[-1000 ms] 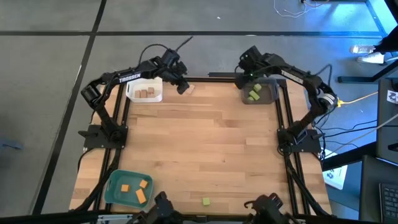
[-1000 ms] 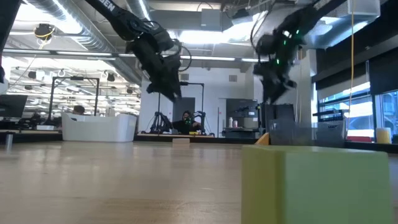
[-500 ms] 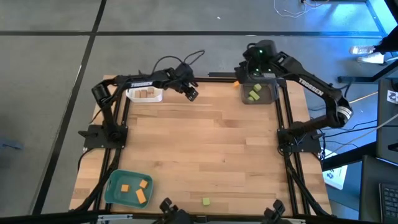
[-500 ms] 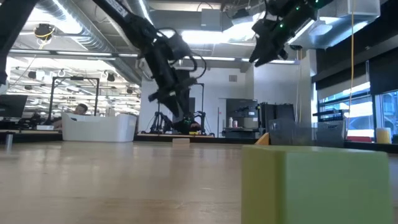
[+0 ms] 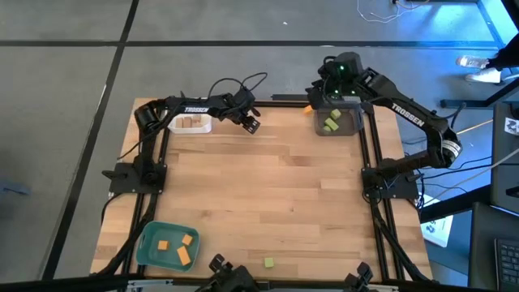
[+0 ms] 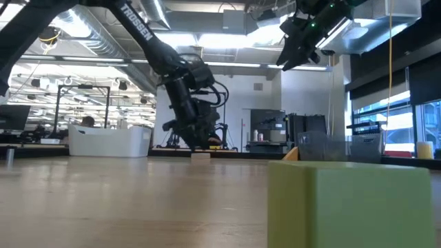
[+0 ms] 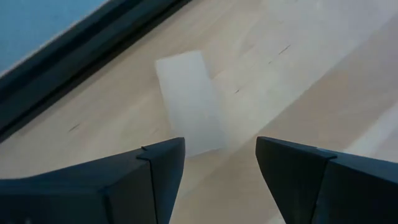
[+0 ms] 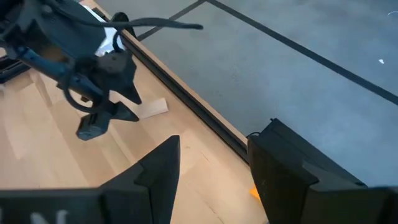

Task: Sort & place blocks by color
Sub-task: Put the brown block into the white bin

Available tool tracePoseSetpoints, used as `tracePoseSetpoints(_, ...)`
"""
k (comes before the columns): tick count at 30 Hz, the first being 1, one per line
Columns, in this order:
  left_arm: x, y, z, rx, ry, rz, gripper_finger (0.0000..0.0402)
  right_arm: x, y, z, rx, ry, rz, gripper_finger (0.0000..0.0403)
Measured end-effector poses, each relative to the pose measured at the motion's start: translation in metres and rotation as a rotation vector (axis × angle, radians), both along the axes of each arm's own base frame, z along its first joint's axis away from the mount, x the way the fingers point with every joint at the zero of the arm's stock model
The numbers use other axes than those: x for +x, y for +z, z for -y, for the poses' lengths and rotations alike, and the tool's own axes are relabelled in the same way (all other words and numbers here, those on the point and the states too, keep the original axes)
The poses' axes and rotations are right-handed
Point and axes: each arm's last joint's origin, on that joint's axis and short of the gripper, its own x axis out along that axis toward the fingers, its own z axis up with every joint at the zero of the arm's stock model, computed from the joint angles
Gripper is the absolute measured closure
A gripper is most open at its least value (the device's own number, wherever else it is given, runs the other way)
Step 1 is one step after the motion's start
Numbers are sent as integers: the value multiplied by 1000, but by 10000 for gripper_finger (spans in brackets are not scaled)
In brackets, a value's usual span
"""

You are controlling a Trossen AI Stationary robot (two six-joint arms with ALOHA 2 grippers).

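orange blocks (image 5: 179,247): 4 | green blocks (image 5: 331,122): 4 | tan blocks (image 5: 190,122): 4 | trays (image 5: 151,236): 3

The green block (image 6: 357,204) is cut off by the low view's bottom edge — the orange block (image 8: 254,193) barely peeks between the right gripper's fingers (image 8: 158,167).
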Motion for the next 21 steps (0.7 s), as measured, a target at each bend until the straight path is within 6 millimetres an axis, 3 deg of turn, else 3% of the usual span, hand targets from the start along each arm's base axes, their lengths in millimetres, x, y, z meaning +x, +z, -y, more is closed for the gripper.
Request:
tracePoseSetpoints(8,-2,-14,-6,-32,6,-22,209,0,0,0,0,0,0,215)
tracePoseSetpoints(21,-3,-3,-13,-35,59,38,209,0,0,0,0,0,0,215)
